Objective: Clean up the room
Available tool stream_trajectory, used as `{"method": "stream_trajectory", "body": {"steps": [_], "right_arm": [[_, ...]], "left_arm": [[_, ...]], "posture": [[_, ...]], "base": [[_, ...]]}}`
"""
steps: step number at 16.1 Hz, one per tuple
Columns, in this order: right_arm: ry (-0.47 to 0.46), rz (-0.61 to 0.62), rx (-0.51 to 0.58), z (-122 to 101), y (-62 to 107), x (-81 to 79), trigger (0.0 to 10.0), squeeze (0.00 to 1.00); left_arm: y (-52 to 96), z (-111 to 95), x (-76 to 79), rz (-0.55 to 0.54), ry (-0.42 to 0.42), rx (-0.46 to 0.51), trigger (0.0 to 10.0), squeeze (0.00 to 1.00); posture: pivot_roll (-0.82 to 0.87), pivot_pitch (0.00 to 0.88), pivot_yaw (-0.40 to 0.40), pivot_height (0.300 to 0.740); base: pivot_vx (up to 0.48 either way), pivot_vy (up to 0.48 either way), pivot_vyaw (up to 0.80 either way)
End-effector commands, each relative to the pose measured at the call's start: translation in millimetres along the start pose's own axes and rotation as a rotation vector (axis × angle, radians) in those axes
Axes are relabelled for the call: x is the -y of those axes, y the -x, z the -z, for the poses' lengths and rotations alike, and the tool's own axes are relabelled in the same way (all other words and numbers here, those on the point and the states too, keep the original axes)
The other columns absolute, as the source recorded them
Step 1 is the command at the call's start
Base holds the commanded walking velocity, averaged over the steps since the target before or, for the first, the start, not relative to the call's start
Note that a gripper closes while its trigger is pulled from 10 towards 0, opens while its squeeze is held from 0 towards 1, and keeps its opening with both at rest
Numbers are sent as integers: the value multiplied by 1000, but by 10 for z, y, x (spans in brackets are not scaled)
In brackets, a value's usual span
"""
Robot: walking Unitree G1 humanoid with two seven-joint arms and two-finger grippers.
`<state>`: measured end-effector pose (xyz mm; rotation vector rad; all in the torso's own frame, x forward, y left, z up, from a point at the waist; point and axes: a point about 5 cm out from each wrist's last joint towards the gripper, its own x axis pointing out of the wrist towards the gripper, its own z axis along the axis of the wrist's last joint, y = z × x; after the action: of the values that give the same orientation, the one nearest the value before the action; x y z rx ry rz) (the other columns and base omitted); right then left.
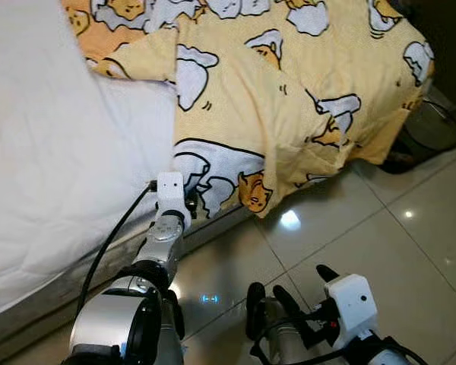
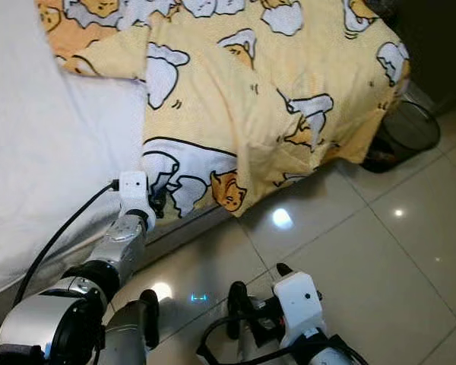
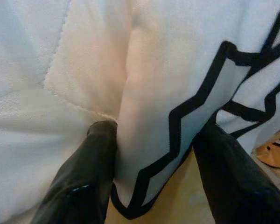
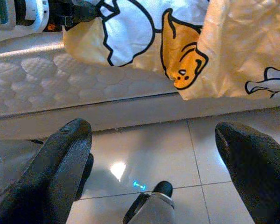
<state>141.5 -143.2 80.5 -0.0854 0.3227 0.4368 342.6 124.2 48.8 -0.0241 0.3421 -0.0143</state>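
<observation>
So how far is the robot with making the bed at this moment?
Part of it looks done: the yellow cartoon blanket lies mostly spread out, with a few folds, hanging over the mattress side toward the tiled floor. In hand: the left gripper has its open fingers around the blanket's hanging edge. The right gripper waits open above the floor. Left: spreading the blanket flat.

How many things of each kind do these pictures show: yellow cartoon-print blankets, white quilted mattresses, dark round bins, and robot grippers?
Yellow cartoon-print blanket: 1
White quilted mattress: 1
Dark round bin: 1
Robot grippers: 2, left gripper and right gripper
Total: 5
</observation>
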Motion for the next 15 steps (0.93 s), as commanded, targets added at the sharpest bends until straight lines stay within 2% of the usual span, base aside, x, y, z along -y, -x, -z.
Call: {"method": "stream_trajectory", "body": {"steps": [1, 8, 15], "right_arm": [[-24, 17, -31, 74, -6, 35, 10000, 0], [-20, 2, -38, 86, -37, 28, 10000, 0], [-3, -1, -41, 76, -58, 80, 10000, 0]], "left_arm": [[98, 302, 150, 89, -32, -96, 0, 0], [169, 425, 194, 162, -123, -86, 0, 0], [120, 304, 212, 166, -112, -57, 0, 0]], "posture": [[-189, 307, -43, 740], [-179, 308, -58, 740], [-191, 299, -73, 740]], "base": [[0, 0, 0], [0, 0, 0], [0, 0, 0]]}}
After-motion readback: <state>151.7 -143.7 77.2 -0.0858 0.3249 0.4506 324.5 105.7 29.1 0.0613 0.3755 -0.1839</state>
